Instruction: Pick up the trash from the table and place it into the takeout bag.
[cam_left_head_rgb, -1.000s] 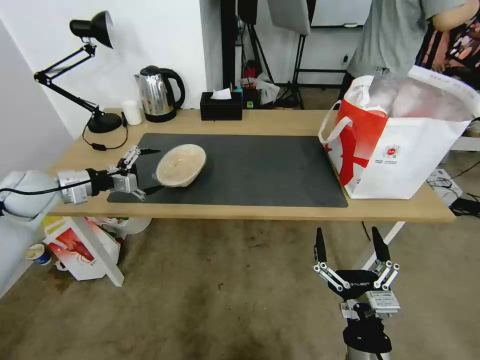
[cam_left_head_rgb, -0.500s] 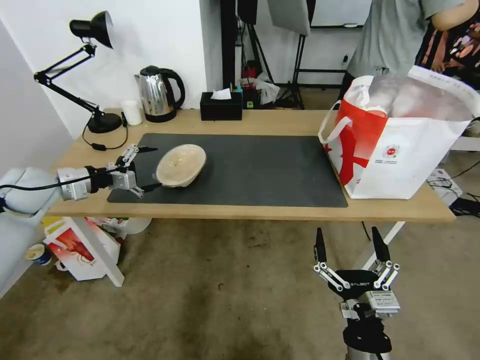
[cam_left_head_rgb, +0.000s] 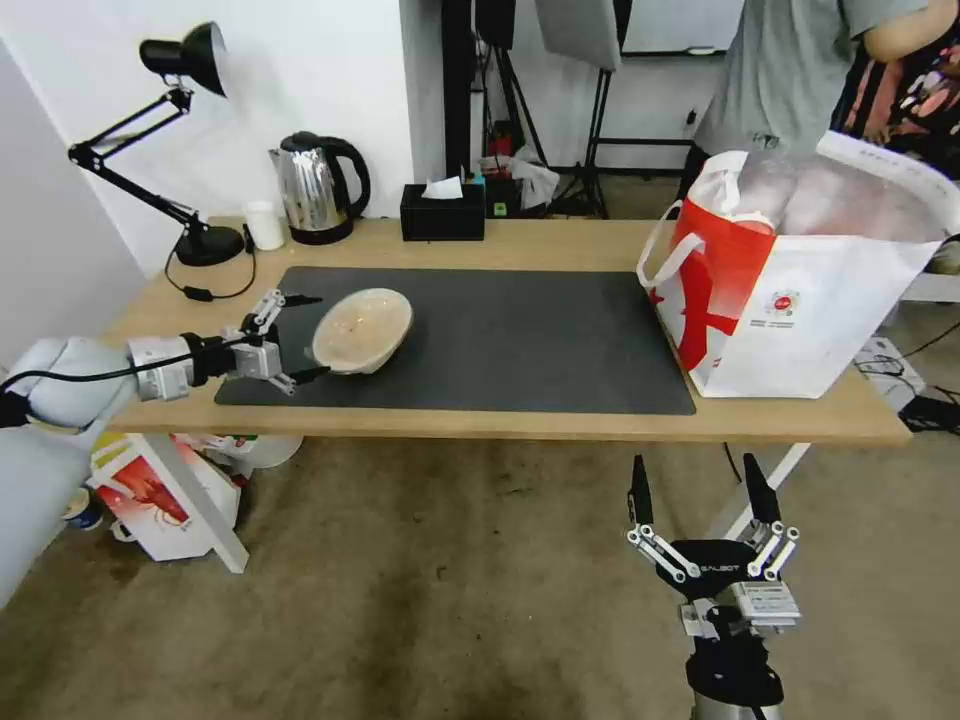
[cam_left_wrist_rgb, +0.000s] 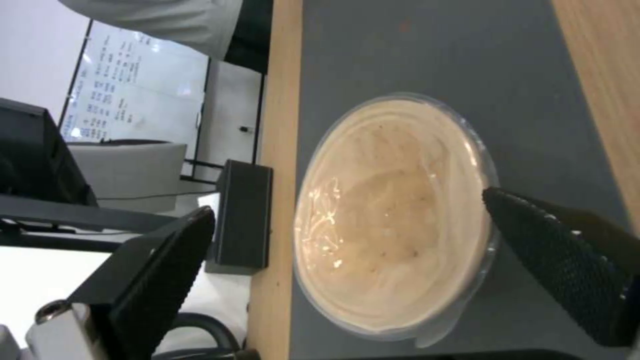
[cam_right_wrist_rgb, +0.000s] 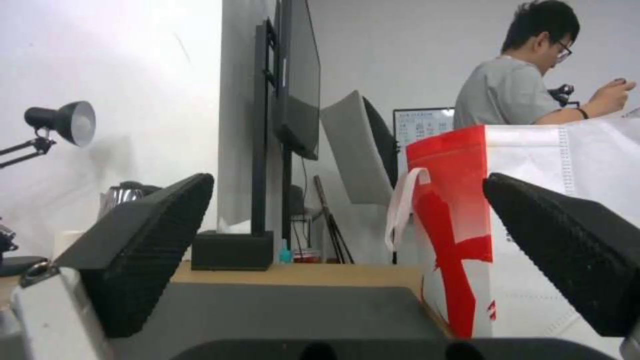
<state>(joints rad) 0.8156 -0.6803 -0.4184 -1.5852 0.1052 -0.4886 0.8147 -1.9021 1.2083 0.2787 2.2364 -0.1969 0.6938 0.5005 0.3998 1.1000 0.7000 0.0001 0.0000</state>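
Reaching in from the left in the head view, the left hand (cam_left_head_rgb: 300, 337) has crept slightly right over the last second, fingers spread wide on either side of the beige bowl's (cam_left_head_rgb: 361, 330) left rim, not yet closed. The bowl rests at the left end of the dark mat (cam_left_head_rgb: 520, 340) on the surface (cam_left_head_rgb: 560, 425); the takeout bag (cam_left_head_rgb: 800, 290) stands far right. The right hand (cam_left_head_rgb: 702, 492) hangs released, near and in front of the surface edge.

The left wrist view adds a clear film over the bowl (cam_left_wrist_rgb: 393, 215), with one fingertip (cam_left_wrist_rgb: 533, 225) apparently at its rim.

The right wrist view shows the bag's red panel (cam_right_wrist_rgb: 447, 220).
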